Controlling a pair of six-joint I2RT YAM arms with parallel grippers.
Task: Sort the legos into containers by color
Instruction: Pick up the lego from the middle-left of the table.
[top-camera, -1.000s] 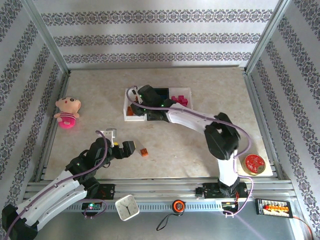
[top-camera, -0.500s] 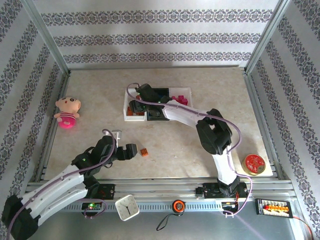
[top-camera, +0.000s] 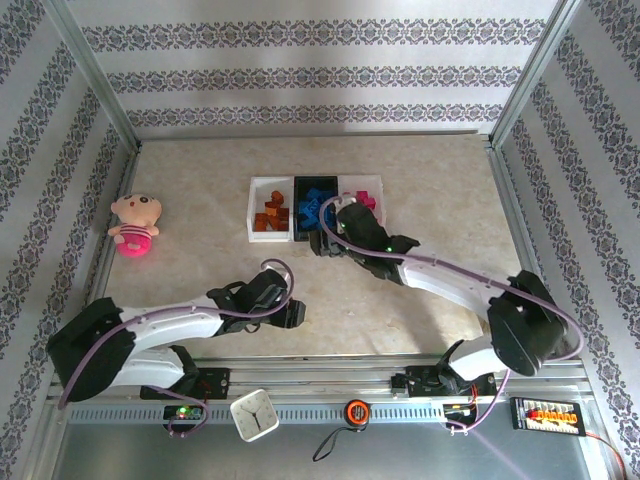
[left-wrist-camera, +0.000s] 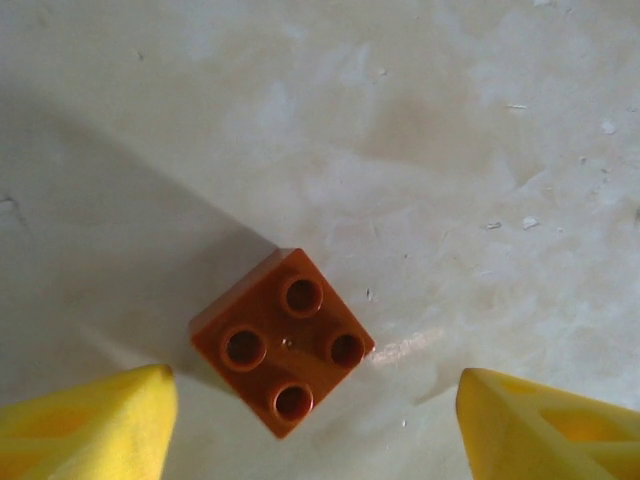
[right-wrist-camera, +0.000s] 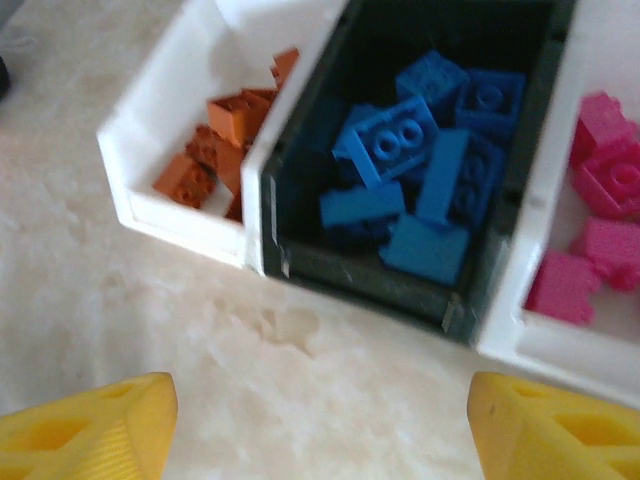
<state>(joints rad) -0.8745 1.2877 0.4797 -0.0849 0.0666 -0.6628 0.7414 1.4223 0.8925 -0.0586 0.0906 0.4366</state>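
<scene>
**On the worktop: one orange-brown brick outside the trays**

Nearest the arm bases, a white desk clock (top-camera: 254, 415) and an orange tape measure (top-camera: 357, 411) lie on the metal rail. A round red tin (top-camera: 508, 327) sits at the near right corner.

Just beyond, the left jaws stand wide apart over the beige stone-look worktop (top-camera: 200, 180). The left wrist camera shows their yellow fingertips (left-wrist-camera: 90, 425) flanking, without touching, a small orange-brown four-stud plastic brick (left-wrist-camera: 283, 342). It sits studs up, turned corner-on, nearer the left fingertip.

The right jaws, also wide and holding nothing, hang just short of three joined shallow trays, their yellow fingertips (right-wrist-camera: 90, 430) low in the right wrist view. That camera resolves what the top view gives as colour patches:
- The white left tray (right-wrist-camera: 130, 190) holds orange-brown bricks (right-wrist-camera: 235, 115).
- The black middle tray (right-wrist-camera: 350, 275) holds bright blue bricks (right-wrist-camera: 400, 140).
- The white right tray (right-wrist-camera: 520, 330) holds hot-pink bricks (right-wrist-camera: 600, 190).

Well to the left lies a pink plush doll (top-camera: 135, 225). Striped floral wallpaper panels (top-camera: 300, 75) close the far side.
</scene>
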